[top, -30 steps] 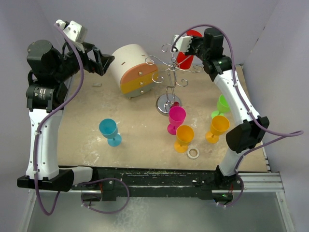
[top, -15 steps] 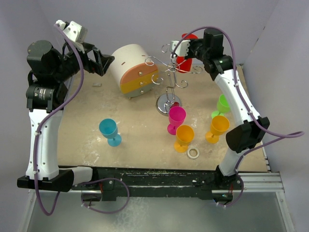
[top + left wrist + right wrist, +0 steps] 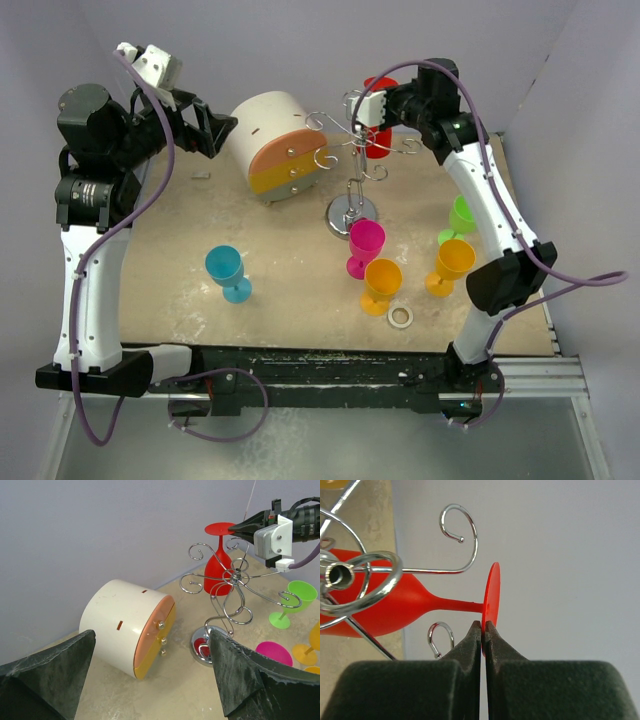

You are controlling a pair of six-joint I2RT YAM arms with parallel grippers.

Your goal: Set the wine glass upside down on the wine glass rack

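A red wine glass (image 3: 377, 138) hangs upside down, foot up, at the far right side of the silver wire rack (image 3: 351, 175). My right gripper (image 3: 388, 92) is shut on the rim of the glass's foot (image 3: 491, 600). In the right wrist view the stem (image 3: 455, 603) lies between two curled arm ends (image 3: 460, 527), just under a straight wire; I cannot tell if it touches. The left wrist view shows the red glass (image 3: 217, 570) behind the rack's hub (image 3: 235, 575) and the right gripper (image 3: 235, 528). My left gripper (image 3: 225, 125) is open and empty, left of the rack.
A white-and-orange round drawer box (image 3: 275, 145) lies left of the rack. Upright glasses stand nearer: blue (image 3: 228, 272), pink (image 3: 365, 245), two orange (image 3: 381, 283) (image 3: 452, 262), green (image 3: 460, 215). A small white ring (image 3: 401, 317) lies near the front edge.
My right gripper has carried the red glass left, in among the rack's curled arms. The left arm has not moved.
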